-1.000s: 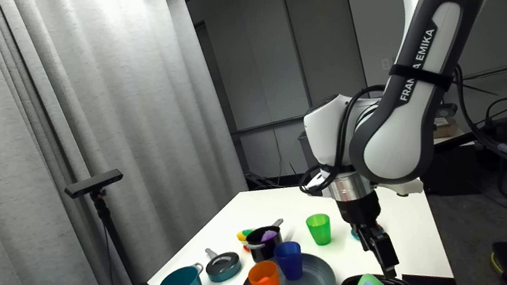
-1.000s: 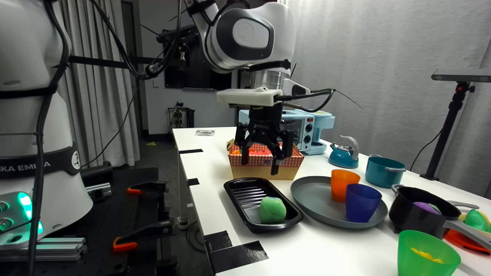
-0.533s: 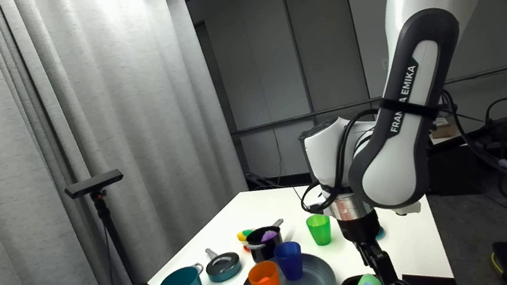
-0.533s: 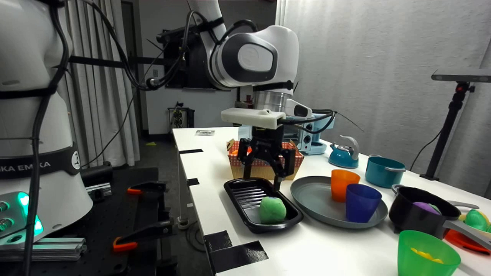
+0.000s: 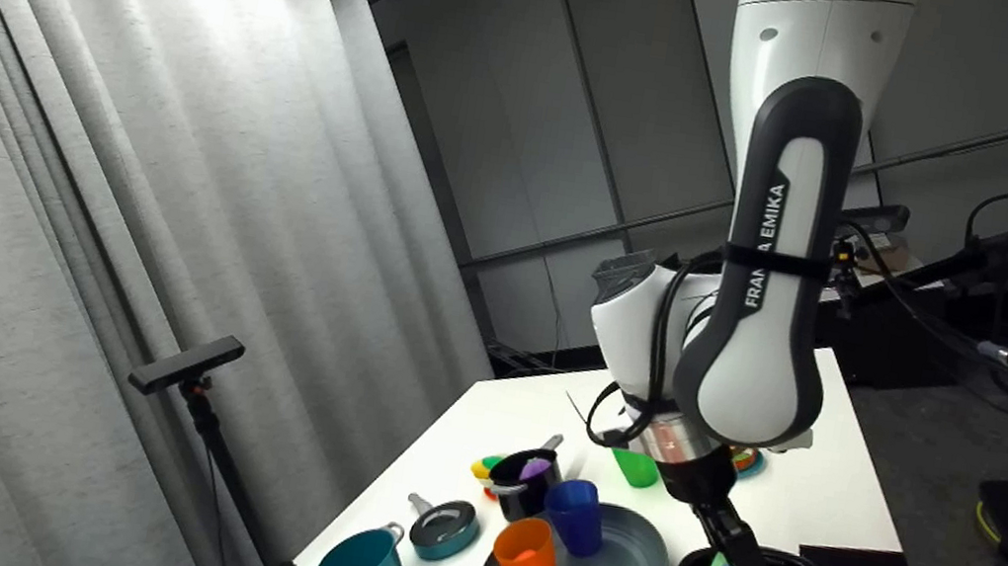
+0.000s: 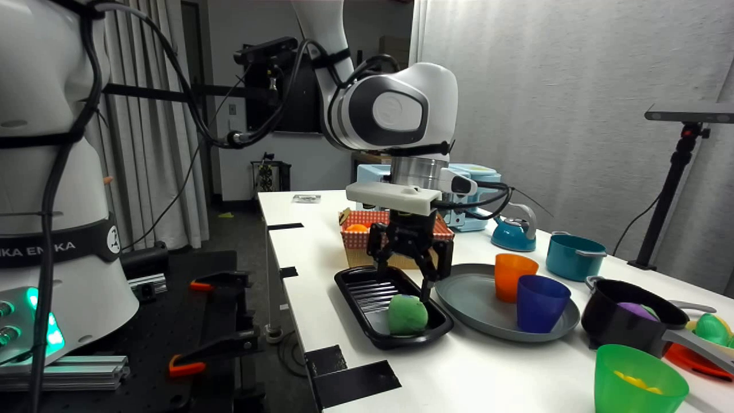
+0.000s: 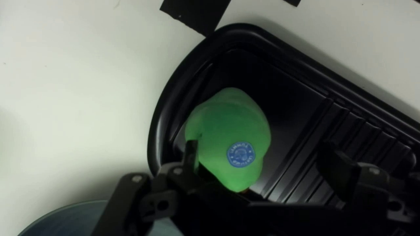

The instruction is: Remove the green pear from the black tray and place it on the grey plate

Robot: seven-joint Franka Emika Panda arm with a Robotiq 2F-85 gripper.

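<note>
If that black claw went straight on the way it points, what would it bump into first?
Probably the light-green rounded pear: the black claw points down, one fingertip overlapping the pear in the wrist view. Depth is unclear; it might slip past and meet the floor of the black rectangular tray.

In an exterior view, strips of black tape (image 6: 356, 385) lie along the left edge of the worktop (image 6: 504, 373); a teal kettle (image 6: 513, 236), a teal two-handled pot (image 6: 573, 261) and a black camera stand (image 6: 671, 186) line the right edge, with a blue cup (image 6: 541, 305), an orange cup (image 6: 514, 276) and a green cup (image 6: 636, 390) well inside it
</note>
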